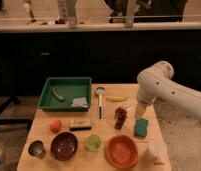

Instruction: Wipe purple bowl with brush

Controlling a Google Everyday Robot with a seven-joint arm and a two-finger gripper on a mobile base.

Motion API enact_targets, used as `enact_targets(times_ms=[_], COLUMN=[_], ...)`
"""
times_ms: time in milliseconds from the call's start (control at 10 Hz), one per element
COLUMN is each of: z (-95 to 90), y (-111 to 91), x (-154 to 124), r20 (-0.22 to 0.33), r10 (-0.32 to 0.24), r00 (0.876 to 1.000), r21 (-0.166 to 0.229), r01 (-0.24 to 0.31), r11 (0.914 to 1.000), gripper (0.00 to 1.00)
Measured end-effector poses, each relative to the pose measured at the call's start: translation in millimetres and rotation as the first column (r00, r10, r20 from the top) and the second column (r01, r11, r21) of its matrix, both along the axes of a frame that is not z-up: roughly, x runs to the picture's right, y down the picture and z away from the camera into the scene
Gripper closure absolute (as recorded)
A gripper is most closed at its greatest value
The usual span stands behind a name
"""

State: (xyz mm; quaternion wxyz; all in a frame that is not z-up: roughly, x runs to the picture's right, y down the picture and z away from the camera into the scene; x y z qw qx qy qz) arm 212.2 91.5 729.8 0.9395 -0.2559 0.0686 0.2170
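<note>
The purple bowl [64, 145] stands upright at the front left of the wooden table. The brush [100, 104] lies flat in the table's middle, its round head toward the back and its handle pointing to the front. My gripper [140, 112] hangs from the white arm over the right side of the table, above the green sponge [141, 128]. It is open and holds nothing. It is well to the right of the brush and far from the bowl.
A green tray [50, 100] at the back left holds a green item and a pale cloth. A banana [116, 98], dark grapes [120, 117], an orange bowl [121, 150], a green cup [93, 143], a metal cup [37, 148], an orange fruit [55, 125] and a white cup [155, 150] crowd the table.
</note>
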Motion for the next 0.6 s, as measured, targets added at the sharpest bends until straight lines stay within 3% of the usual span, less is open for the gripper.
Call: enact_targets(times_ms=[200, 600], z=[21.7, 48.0], y=[4.6, 9.1], x=[-5.4, -25.8], r20=[-0.019, -0.032], r10=[0.090, 0.147], r00=[0.996, 0.989], r21=[0.006, 0.018], r01=[-0.090, -0.146], r11=[0.9959, 0.9891], gripper=[0.20, 0.20])
